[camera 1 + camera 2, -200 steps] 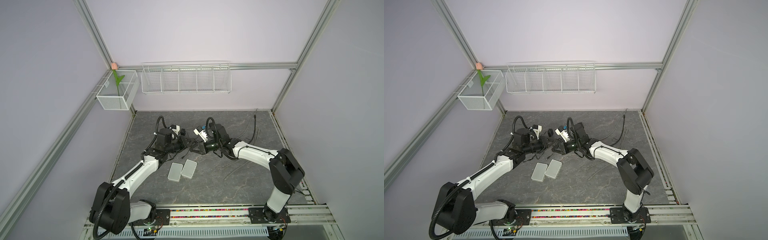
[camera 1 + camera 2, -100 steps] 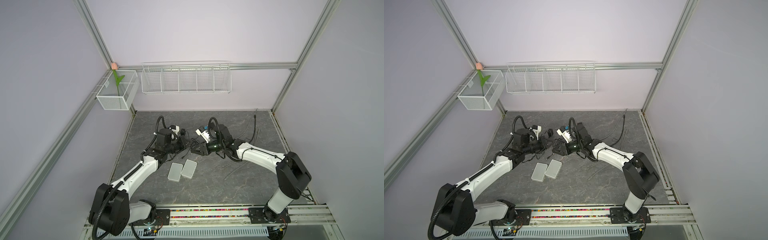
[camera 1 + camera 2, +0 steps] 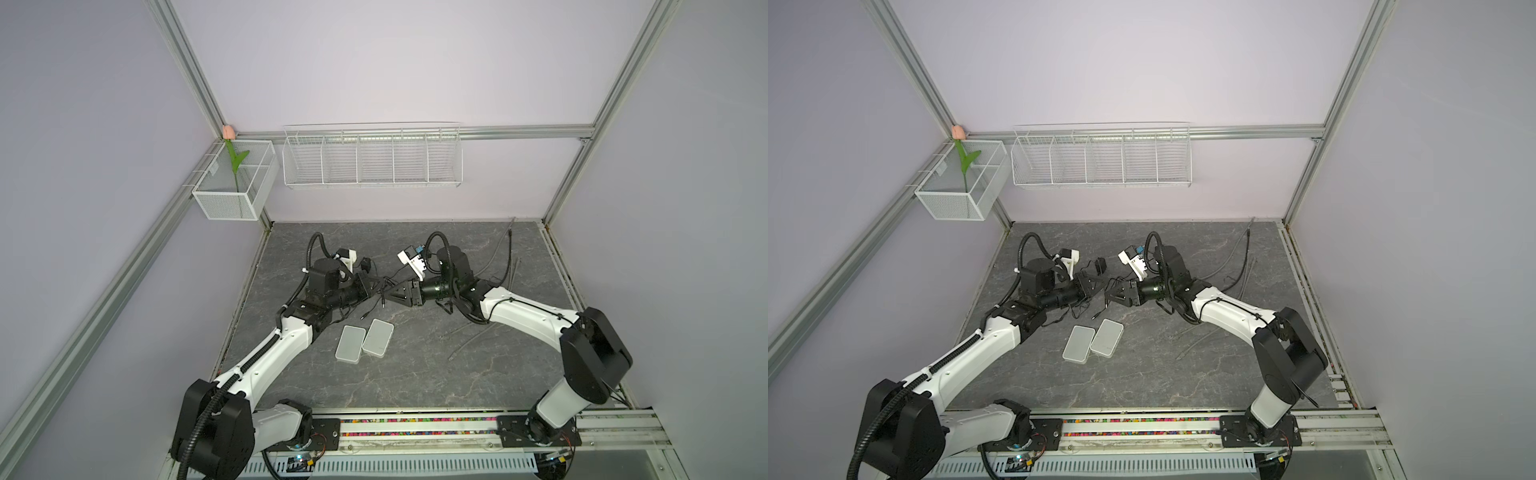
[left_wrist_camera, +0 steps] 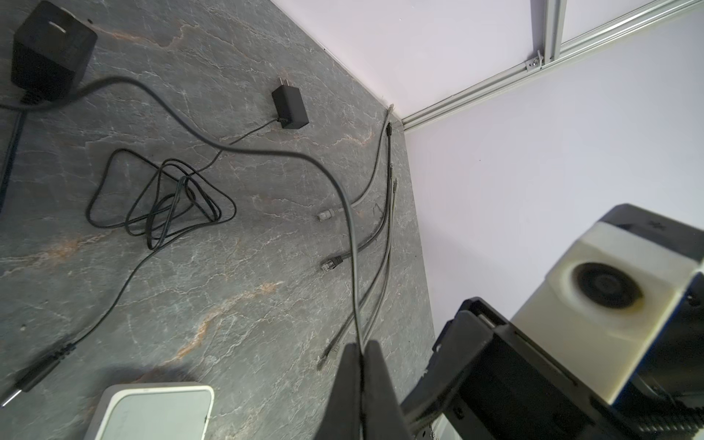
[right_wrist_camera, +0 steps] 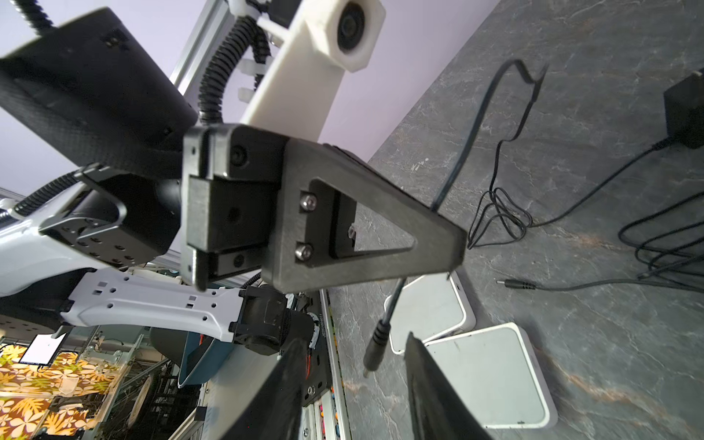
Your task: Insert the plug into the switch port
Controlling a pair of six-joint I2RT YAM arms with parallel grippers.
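Pinching cable (image 4: 343, 198) short of its end, your left gripper (image 4: 360, 354) is clenched on it so plug (image 5: 375, 348) hangs free, presented for second grasp. Your right gripper (image 5: 356, 343): released, fingers (image 5: 430, 381) straddling plug, no contact; likely staged to take plug body for aiming. White switches (image 3: 377, 337) lie flat on table (image 3: 415, 374), 6 o'clock from both grippers in both top views; ports not visible. Confirm port side before you advance.
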